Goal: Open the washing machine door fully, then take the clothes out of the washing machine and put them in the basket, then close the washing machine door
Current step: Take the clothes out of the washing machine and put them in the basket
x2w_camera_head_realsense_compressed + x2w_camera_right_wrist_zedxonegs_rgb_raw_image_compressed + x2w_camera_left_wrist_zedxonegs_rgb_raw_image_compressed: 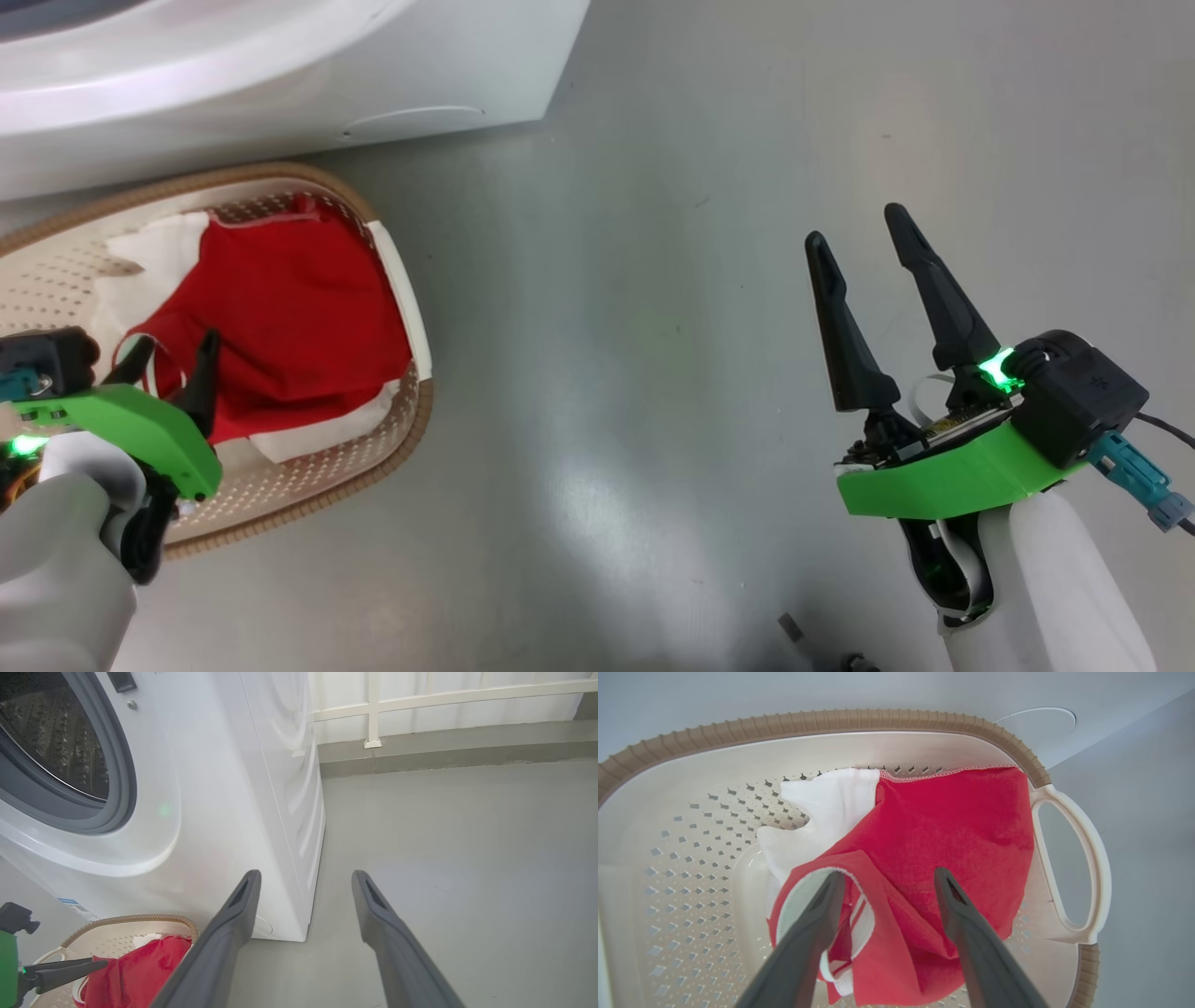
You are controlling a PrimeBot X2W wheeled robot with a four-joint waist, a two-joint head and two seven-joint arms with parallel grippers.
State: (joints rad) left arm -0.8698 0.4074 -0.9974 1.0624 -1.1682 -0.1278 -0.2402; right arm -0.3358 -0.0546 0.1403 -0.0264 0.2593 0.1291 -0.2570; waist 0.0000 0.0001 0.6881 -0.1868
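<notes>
Where right wrist looks, washing machine (210,812) drum (56,742)

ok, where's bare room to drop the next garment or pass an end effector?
Bare: the basket's perforated bottom and wall beside the white cloth, opposite the handle; also the grey floor between basket and right end effector. Crowded: handle side, where the red garment lies under the left end effector.
</notes>
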